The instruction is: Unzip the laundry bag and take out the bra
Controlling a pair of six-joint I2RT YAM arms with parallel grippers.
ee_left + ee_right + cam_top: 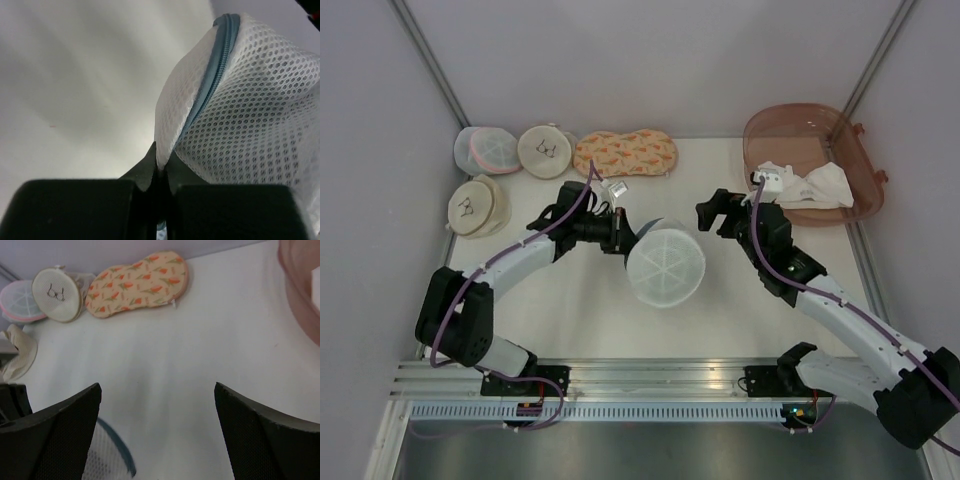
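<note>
At worktop [580, 310] centre, left gripper [161, 164] thinly pinches the laundry bag [665, 267]; it may slip once spread right gripper [157, 405] tugs.

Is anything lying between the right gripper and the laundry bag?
No. In the top view only bare table separates the right gripper from the laundry bag, which the left gripper pinches.
</note>
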